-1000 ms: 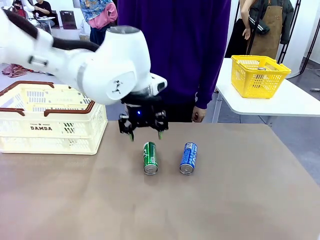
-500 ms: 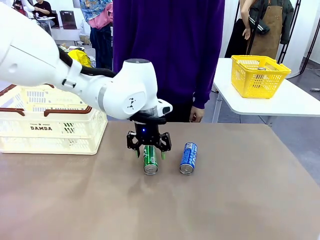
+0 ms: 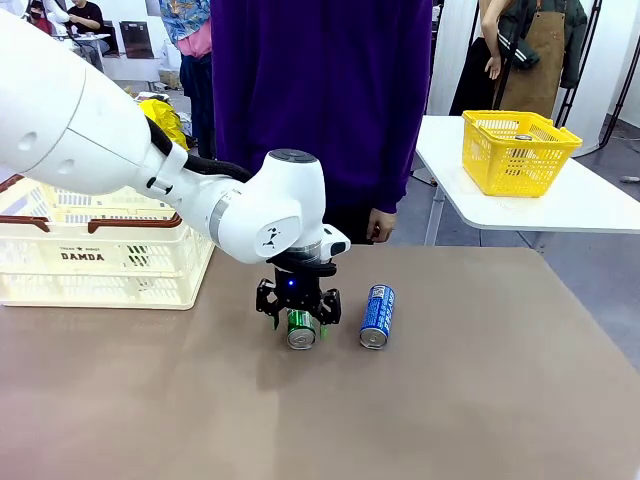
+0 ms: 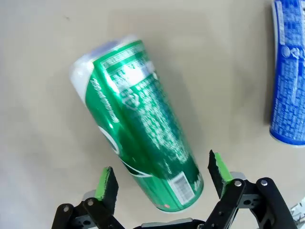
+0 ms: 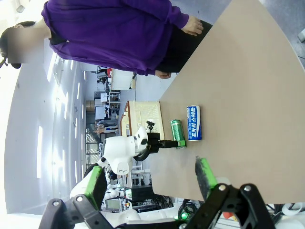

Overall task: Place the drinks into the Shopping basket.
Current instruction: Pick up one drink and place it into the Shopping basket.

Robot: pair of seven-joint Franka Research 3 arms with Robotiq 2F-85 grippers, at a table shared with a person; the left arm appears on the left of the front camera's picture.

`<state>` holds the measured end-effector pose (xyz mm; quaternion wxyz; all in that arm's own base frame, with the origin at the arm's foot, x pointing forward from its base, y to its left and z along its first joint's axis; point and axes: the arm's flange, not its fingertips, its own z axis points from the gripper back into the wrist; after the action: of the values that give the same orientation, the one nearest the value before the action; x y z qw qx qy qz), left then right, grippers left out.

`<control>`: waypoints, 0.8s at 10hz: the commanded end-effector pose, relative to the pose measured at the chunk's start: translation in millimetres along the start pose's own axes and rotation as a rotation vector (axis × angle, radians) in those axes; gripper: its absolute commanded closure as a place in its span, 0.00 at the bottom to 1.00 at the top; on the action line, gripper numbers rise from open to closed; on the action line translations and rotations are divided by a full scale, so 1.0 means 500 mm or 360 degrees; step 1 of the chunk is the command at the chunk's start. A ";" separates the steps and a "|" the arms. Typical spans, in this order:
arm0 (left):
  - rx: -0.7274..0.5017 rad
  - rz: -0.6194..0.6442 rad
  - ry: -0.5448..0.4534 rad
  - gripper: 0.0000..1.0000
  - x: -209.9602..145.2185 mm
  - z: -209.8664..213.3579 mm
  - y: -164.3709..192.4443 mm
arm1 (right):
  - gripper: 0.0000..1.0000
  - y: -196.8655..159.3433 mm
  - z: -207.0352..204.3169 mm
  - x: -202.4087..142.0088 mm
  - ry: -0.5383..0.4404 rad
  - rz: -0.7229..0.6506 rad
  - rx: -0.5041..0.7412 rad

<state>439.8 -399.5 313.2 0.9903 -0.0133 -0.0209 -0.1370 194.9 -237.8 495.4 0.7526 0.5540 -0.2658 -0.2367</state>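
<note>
A green can (image 3: 301, 331) lies on its side on the brown table, silver top toward the robot. My left gripper (image 3: 298, 318) is lowered over it, jaws open, one green pad on each side of the can. In the left wrist view the green can (image 4: 138, 124) runs up between the fingertips (image 4: 106, 183), with small gaps to the pads of the left gripper (image 4: 162, 179). A blue can (image 3: 377, 316) lies just right of it, also seen as the blue can (image 4: 288, 71). The cream Shopping basket (image 3: 100, 250) stands at the far left. My right gripper (image 5: 150, 183) hangs open and empty, high above the table.
A person in a purple top stands at the far edge, one hand (image 3: 379, 224) hanging near the table. A yellow mesh basket (image 3: 518, 150) sits on a white side table at the back right. Bare table lies in front and to the right of the cans.
My left gripper has come down from above and behind the green can to straddle it near the table. Both cans stay in place.
</note>
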 end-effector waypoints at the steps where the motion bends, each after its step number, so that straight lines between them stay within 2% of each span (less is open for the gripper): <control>1: 0.0039 0.0081 -0.0107 0.00 0.008 -0.006 -0.009 | 0.00 0.002 0.001 0.005 -0.0015 0.0040 0.0041; 3: 0.0017 0.0145 -0.0184 0.00 0.012 -0.012 -0.014 | 0.00 0.002 0.001 0.005 -0.0015 0.0040 0.0041; 7: 0.0011 0.0230 -0.0211 0.00 0.016 -0.012 -0.008 | 0.00 0.002 0.001 0.005 -0.0015 0.0040 0.0041; 8: 0.0061 0.0229 -0.0219 0.60 0.019 -0.012 -0.009 | 0.00 0.002 0.001 0.005 -0.0015 0.0040 0.0041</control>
<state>450.0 -403.9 311.3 0.9941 -0.0262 -0.0727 -0.0755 194.9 -237.8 495.4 0.7526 0.5540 -0.2658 -0.2367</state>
